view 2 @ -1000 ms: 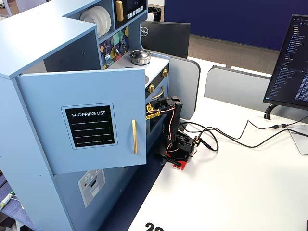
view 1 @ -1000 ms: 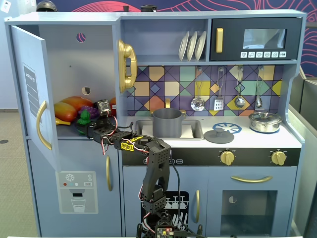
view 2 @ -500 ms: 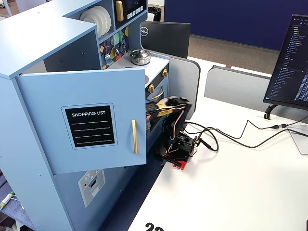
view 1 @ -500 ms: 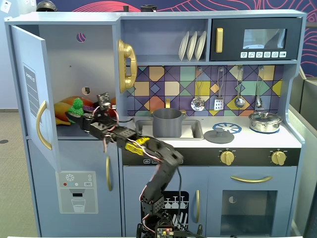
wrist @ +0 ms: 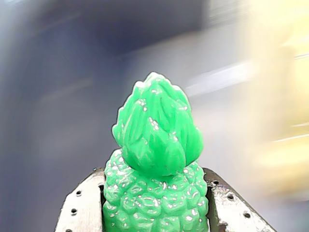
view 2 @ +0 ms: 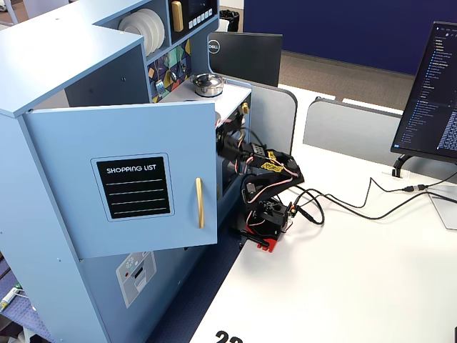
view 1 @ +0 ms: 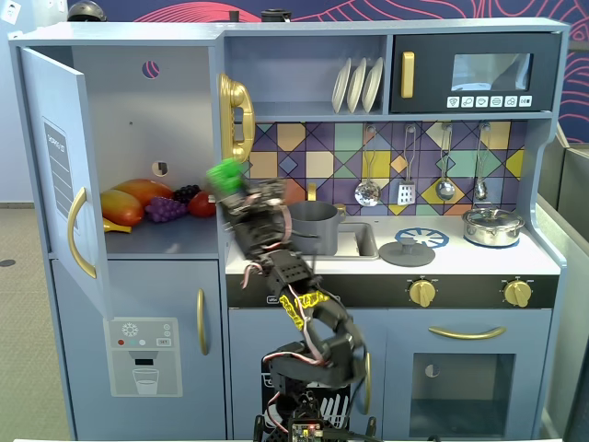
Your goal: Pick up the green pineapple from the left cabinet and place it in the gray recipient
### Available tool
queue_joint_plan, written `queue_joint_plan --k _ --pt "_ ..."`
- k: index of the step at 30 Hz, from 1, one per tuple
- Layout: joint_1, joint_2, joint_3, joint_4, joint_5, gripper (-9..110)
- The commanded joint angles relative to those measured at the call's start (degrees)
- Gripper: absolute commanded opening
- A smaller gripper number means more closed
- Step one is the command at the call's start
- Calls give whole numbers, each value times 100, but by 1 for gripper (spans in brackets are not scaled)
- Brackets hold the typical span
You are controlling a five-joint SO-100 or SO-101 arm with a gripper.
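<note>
My gripper [view 1: 232, 187] is shut on the green pineapple [view 1: 225, 173] and holds it in the air at the right edge of the open left cabinet [view 1: 129, 120], just in front of the gold handle. In the wrist view the pineapple [wrist: 157, 164] sits crown up between the two metal fingers [wrist: 82, 208] of the gripper [wrist: 155, 205]. The gray recipient [view 1: 313, 226] stands in the sink area just to the right of the gripper, empty as far as I can see. In the side fixed view the cabinet door [view 2: 136, 179] hides the pineapple; only the arm [view 2: 264, 171] shows.
Orange, yellow and red toy fruits [view 1: 129, 204] and a purple grape bunch [view 1: 166, 209] lie on the cabinet shelf. A gray lid [view 1: 407, 251] and a silver lidded pot [view 1: 492, 226] stand on the counter. The cabinet door [view 1: 55, 175] hangs open at the left. Utensils hang above the sink.
</note>
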Motion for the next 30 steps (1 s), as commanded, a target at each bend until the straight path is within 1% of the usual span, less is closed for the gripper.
queue_joint_plan --k 1,4,6,8,11,20,23,26,30 --pt "1538 211 -246 53 589 0" --pt "2391 -62 -694 536 905 0" --pt "2698 -352 -1037 870 967 0" --pt "2856 -721 -1433 1248 809 0" --pt "2953 -1327 -1986 1802 281 0" --pt "3366 -3190 -3718 3261 -246 0" --pt "3454 -3683 -4061 3454 -387 0" --pt "3410 -3981 -4192 3489 -519 2" --pt "3331 -4263 -4315 3524 -431 11"
